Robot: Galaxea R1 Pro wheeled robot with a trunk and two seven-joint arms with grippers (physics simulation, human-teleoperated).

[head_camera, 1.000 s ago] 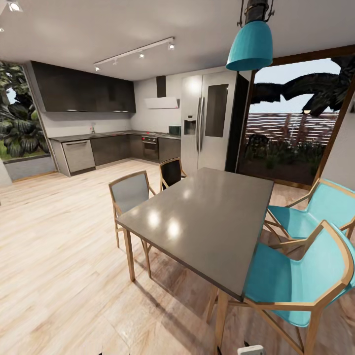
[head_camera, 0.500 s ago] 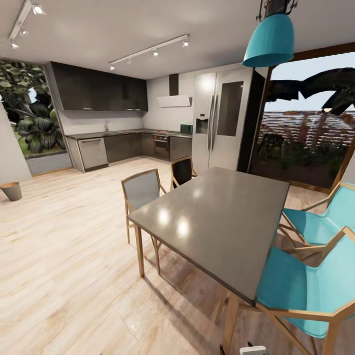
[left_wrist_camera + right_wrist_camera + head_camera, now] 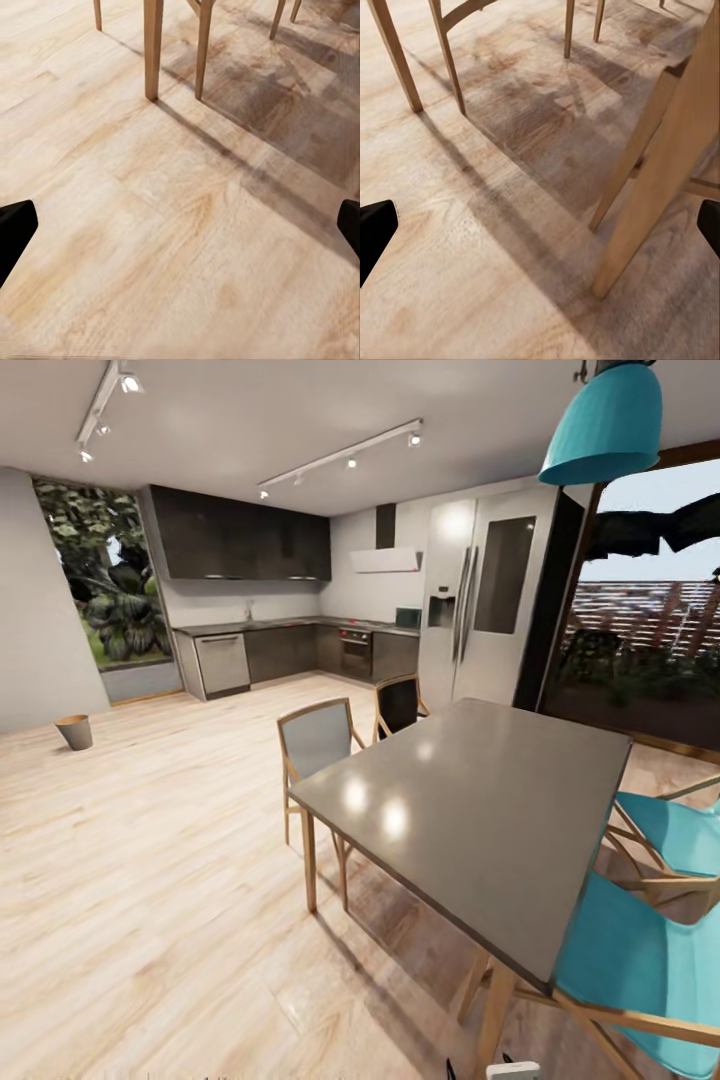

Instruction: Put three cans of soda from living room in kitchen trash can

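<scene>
Now, with both grippers wide open and empty, steer slowly past the table (image 3: 480,810) toward the bin (image 3: 74,731).

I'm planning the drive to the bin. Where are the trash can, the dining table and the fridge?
trash can (image 3: 74,732): head view, on its grey outer wall.
dining table (image 3: 480,810): head view, bare middle of the grey top.
fridge (image 3: 487,610): head view, on its right door.

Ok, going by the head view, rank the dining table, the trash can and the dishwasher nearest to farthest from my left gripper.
1. Dining table, right in front.
2. Trash can, on the floor far left.
3. Dishwasher, against the back wall.
</scene>
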